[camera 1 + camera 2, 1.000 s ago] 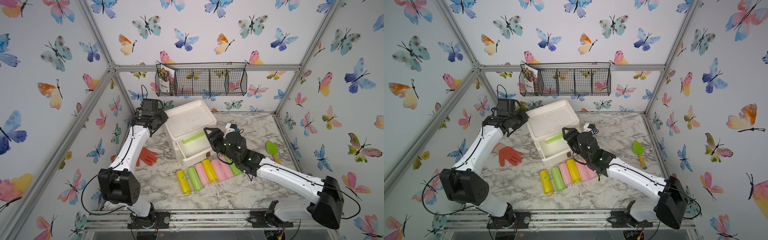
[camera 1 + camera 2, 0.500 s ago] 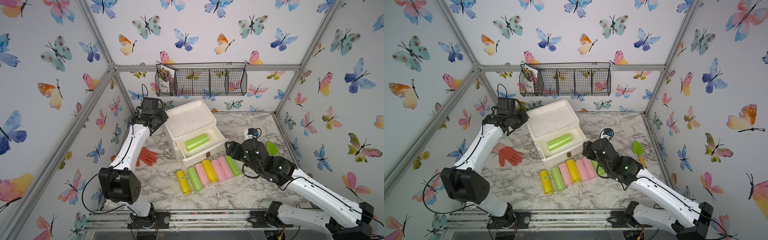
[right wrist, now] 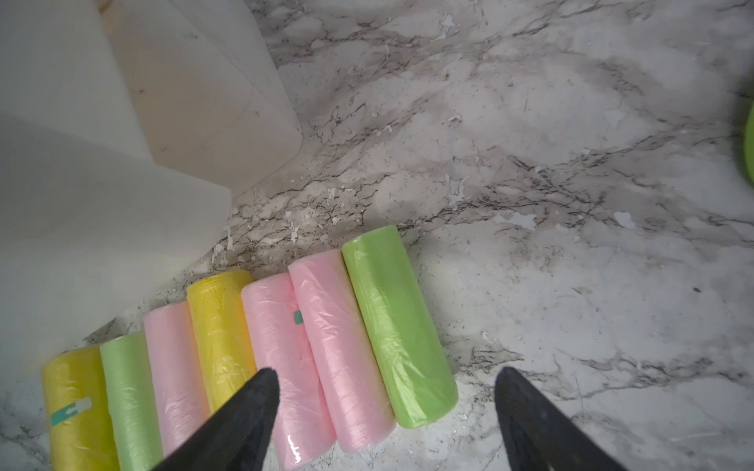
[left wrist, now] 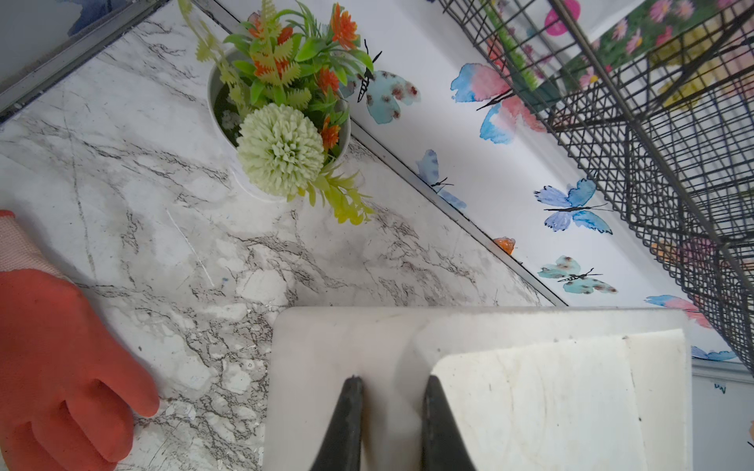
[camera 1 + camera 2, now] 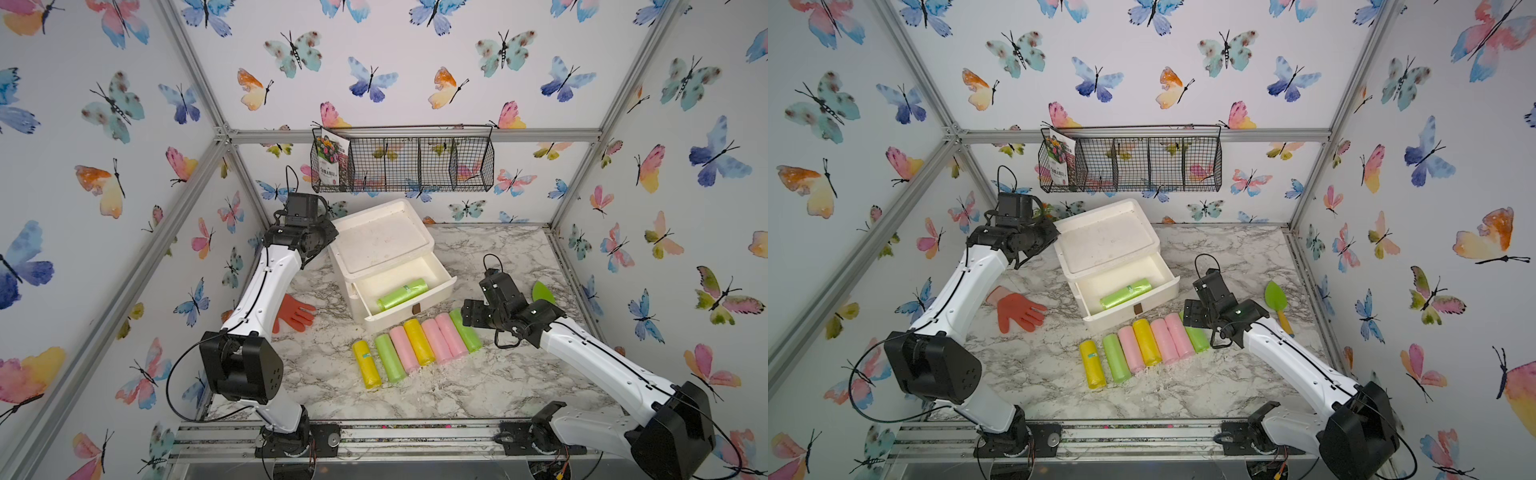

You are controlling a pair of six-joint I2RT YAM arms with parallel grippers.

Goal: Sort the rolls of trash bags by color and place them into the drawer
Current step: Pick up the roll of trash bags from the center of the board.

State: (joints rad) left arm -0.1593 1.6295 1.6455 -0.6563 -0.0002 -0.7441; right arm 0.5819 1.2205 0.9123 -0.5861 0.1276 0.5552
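One light green roll [image 5: 402,294] lies in the open drawer [image 5: 390,318] of the white box. Several rolls lie side by side on the marble in front of it: yellow [image 5: 367,364], green [image 5: 390,358], pink [image 5: 404,348], yellow [image 5: 419,341], two pink [image 5: 442,337] and green [image 3: 395,326]. My right gripper [image 3: 385,371] hangs open over the right end of this row, its fingers straddling a pink roll [image 3: 338,346] and the end green one. My left gripper [image 4: 391,377] is shut on the box's raised top rim [image 4: 391,342] at its back left corner.
An orange glove [image 5: 293,316] lies left of the box. A green-bladed trowel [image 5: 1277,301] lies to the right, behind my right arm. A potted fake plant [image 4: 281,118] stands in the back left corner. A wire basket [image 5: 403,164] hangs on the back wall.
My right gripper left a green roll in the drawer, drew back to the right end of the row and opened wider. The left arm has not moved.
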